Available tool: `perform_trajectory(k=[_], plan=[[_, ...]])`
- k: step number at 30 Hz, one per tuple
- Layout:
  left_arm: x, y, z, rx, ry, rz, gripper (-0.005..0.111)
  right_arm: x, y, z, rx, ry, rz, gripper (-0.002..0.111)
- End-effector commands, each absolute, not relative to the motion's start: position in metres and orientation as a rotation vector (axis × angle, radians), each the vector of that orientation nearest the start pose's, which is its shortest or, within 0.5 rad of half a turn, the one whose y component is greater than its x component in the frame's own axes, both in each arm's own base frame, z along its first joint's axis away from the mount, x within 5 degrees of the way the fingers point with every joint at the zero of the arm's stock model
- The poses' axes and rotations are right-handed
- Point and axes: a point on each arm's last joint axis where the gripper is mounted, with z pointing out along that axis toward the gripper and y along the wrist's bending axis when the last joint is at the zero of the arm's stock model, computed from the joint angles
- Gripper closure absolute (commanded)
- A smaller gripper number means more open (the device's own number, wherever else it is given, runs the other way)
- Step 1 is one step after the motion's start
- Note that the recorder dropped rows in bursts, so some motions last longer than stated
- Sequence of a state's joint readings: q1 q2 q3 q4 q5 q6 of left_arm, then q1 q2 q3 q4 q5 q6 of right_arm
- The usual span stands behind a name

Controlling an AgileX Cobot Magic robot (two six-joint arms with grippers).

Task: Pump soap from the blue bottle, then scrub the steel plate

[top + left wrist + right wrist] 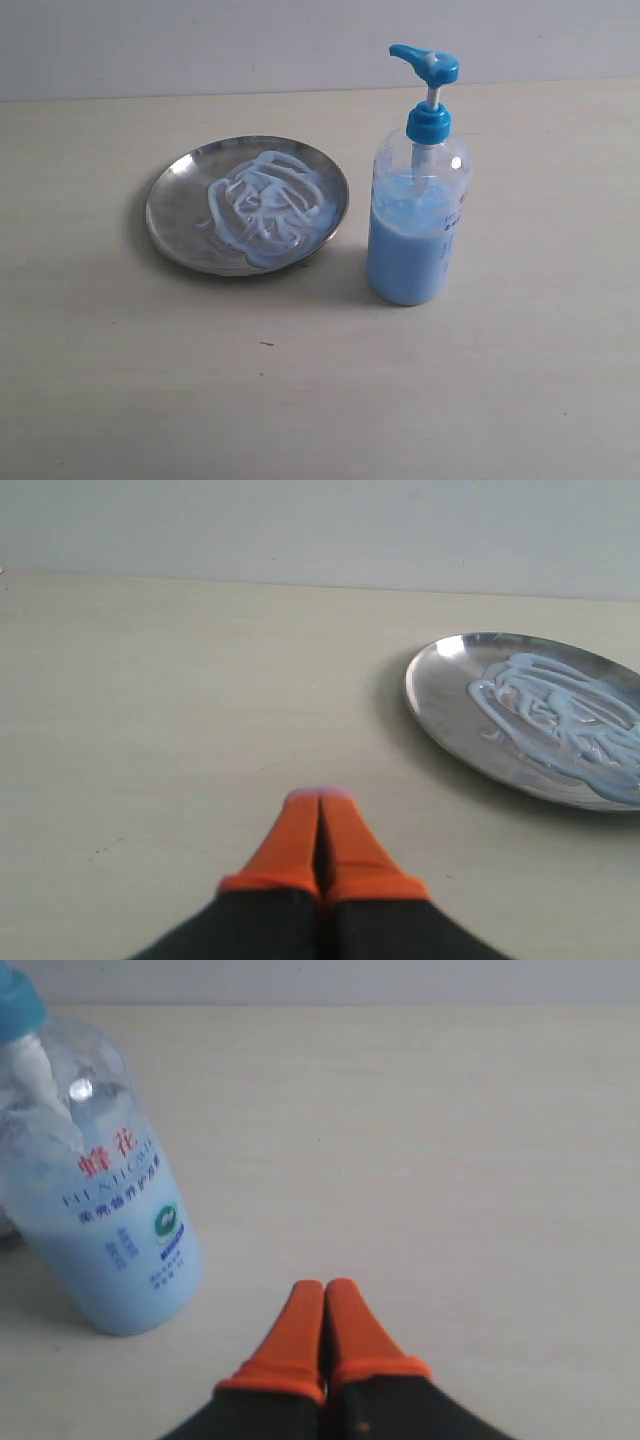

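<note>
Blue bottle (418, 240): stood upright just beside the steel plate (165, 200), not touching it. It looked about two-thirds full, so probably weighty and smooth-walled. Best steadied at the body and pressed at the pump head (428, 62). Soap (265, 205): swirled on the plate, likely slick. Left gripper (320, 800) and right gripper (324, 1290): both closed, holding nothing.

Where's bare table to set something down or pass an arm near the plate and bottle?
Free: the strip of pale table in front of the round steel plate and the tall clear blue-pump bottle, plus the stretch left of the plate and right of the bottle. Crowded: the narrow gap between plate rim and bottle.
</note>
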State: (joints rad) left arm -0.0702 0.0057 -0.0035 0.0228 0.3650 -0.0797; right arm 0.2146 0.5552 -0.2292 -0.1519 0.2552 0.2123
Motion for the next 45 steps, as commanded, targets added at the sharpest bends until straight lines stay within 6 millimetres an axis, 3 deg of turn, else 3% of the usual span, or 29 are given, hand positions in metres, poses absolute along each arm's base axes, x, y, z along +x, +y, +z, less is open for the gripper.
perform_trajectory(k=[1,4,8,32,38,45], plan=[[0.053,-0.003,0.181,0.013,1.836,-0.076,0.107,0.125,0.023,0.253,-0.132,2.009,0.131,0.108],[0.053,-0.003,0.181,0.013,1.836,-0.076,0.107,0.138,0.026,0.276,-0.128,1.971,0.135,0.108],[0.053,-0.003,0.181,0.013,1.836,-0.076,0.107,0.14,0.026,0.283,-0.127,1.937,0.141,0.108],[0.053,-0.003,0.181,0.013,1.836,-0.076,0.107,0.14,0.027,0.283,-0.125,1.937,0.145,0.108],[0.053,-0.003,0.181,0.013,1.836,-0.076,0.107,0.142,0.027,0.274,-0.12,2.026,0.138,0.108],[0.053,-0.003,0.181,0.013,1.836,-0.076,0.107,0.146,0.034,0.262,-0.244,2.129,0.159,0.108]])
